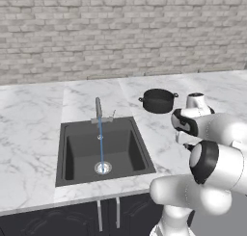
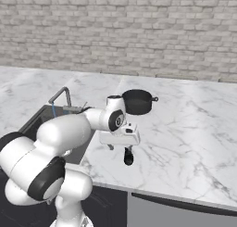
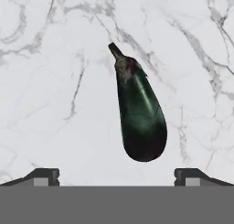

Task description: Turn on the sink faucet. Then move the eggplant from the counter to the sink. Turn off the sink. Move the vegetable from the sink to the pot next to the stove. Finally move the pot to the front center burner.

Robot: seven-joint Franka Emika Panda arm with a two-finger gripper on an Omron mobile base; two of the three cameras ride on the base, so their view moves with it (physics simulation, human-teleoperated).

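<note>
Two fingertips of our end effector [image 3: 117, 175] stand wide apart, holding nothing, just above the eggplant [image 3: 139, 113] lying on the worktop [image 3: 55, 104]. It looks smooth, glossy and light; we should grip across its thick middle. Farther away, water runs into the sink [image 1: 82, 153].

My arm [image 2: 65, 138] is built of glossy white, rounded shells, fat and tube-like, that bulge at each joint. Dark, near-black bands ring the joints; one broad band wraps the big lower segment, and another circles the round cap near the wrist, where a small pale mark sits in the dark disc. The wrist ends in a flat white block with squared edges. My claw [image 3: 117, 175] has two small dark fingertips [image 3: 44, 175], each with a lighter grey inset on its face.
</note>
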